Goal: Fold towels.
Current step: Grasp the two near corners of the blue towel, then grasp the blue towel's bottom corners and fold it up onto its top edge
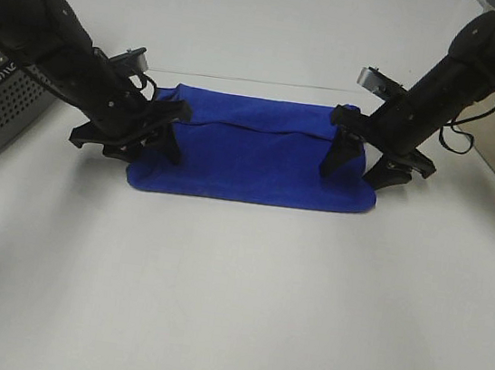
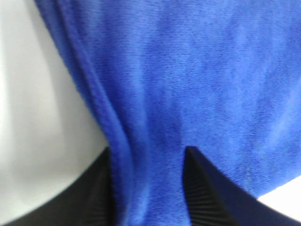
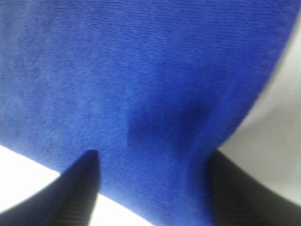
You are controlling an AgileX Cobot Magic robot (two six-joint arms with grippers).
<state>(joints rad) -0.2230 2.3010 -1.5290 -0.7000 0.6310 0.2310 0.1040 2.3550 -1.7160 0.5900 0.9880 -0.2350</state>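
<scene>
I had the towel [image 1: 256, 154] lying flat on the white bench [image 1: 241, 303], already doubled once lengthwise, its folded-over edge running across the middle. My left pincer [image 1: 143, 146] straddled the towel's left end and my right pincer [image 1: 359, 168] its right end, cloth between both pairs of jaws; whether either was clenched yet I could not tell. I judged at least one crosswise fold remained.

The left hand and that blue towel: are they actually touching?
Touching. The left wrist view shows the blue towel bunched between the left hand; its two black fingers press against the cloth on both sides with no gap.
</scene>
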